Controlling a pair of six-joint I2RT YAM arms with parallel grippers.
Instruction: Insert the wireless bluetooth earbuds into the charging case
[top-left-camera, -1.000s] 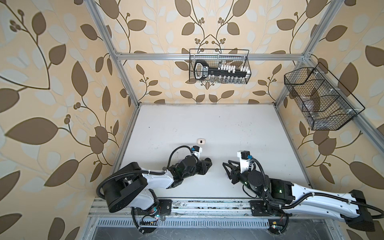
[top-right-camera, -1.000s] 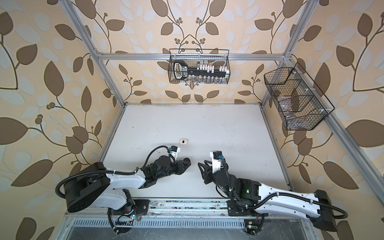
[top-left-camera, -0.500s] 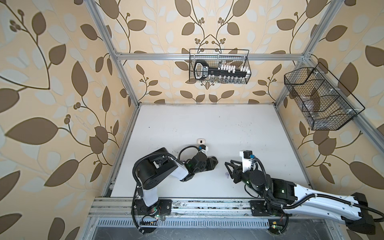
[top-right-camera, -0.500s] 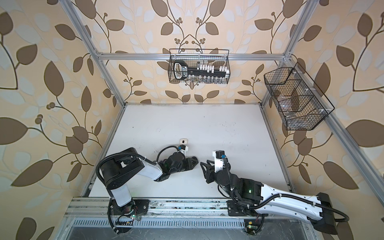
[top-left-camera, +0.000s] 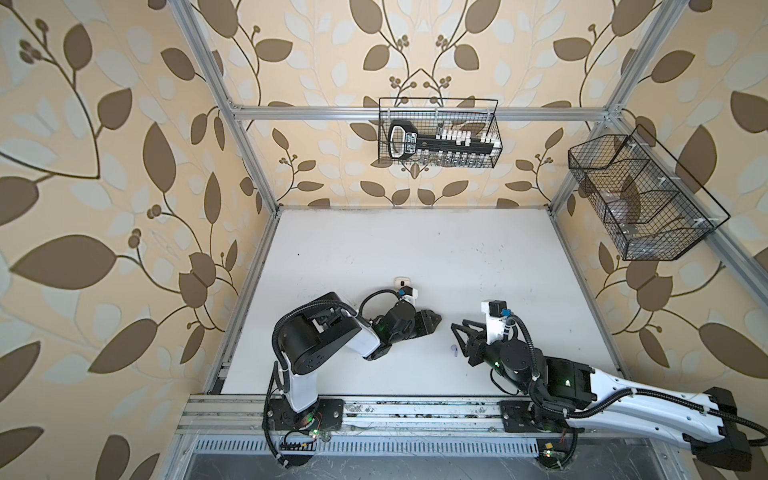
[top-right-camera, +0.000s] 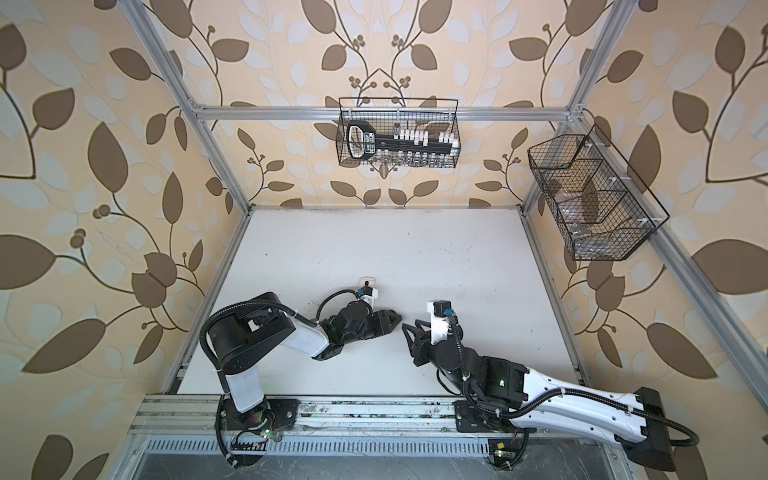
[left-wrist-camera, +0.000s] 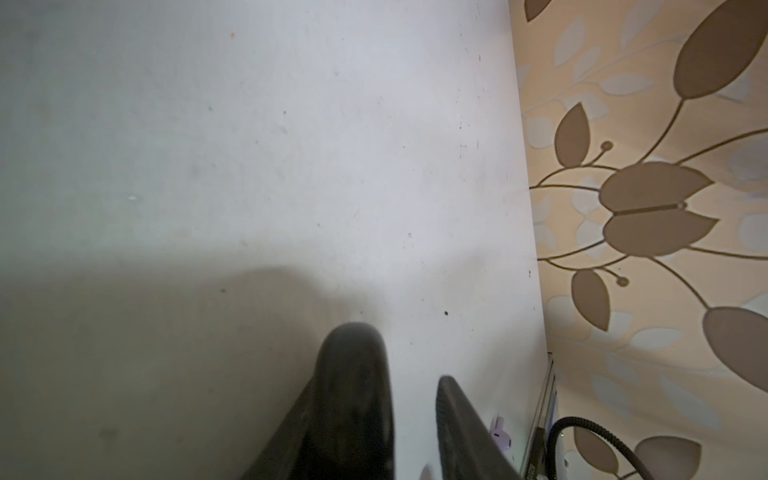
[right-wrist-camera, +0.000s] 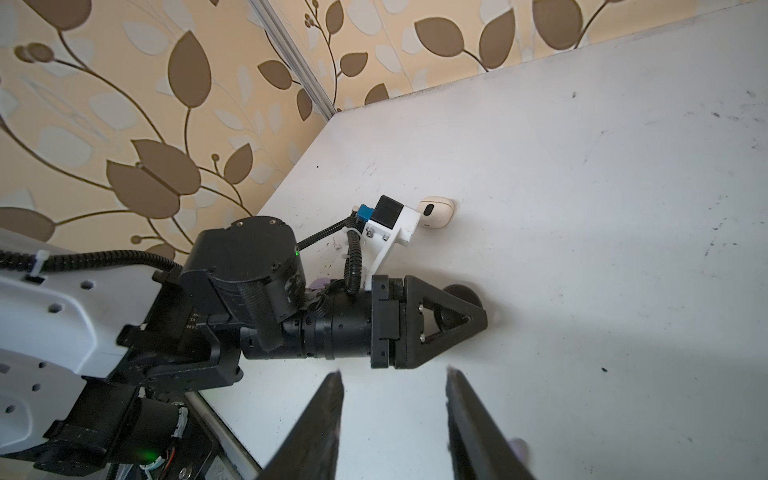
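1. Leaf-patterned walls (top-left-camera: 124, 166) and a metal frame (top-left-camera: 415, 113) are seen around a white table (top-left-camera: 415, 249) in both top views.
2. Two wire baskets are hung above the table: a back basket (top-left-camera: 496, 124) on the far wall, with a black-and-white item inside, and a side basket (top-left-camera: 665, 245) on the right wall.
3. The left gripper (top-left-camera: 434, 322) is held low over the front middle of the table and is pointed at the right gripper (top-left-camera: 457, 338). The two are near each other but apart.
4. The left jaws are parted. In the left wrist view a strip of bare table is seen between them, and nothing is pinched.
5. The right jaws are partly open. In the right wrist view only table is seen between the two fingers (right-wrist-camera: 328, 415).
6. A lavender earbud (top-left-camera: 454, 350) is laid on the table well below the right fingertips, outside the gap. It is not touched. It is also seen at the edge of the left wrist view.
7. A white case (right-wrist-camera: 434, 212) is set on the table behind the left gripper, well apart from the earbud. In the top views it is partly covered by the left wrist camera mount.
8. A dark thing (right-wrist-camera: 463, 293), round, is seen on the table just behind the left fingers. It is partly hidden, so what it is cannot be told.
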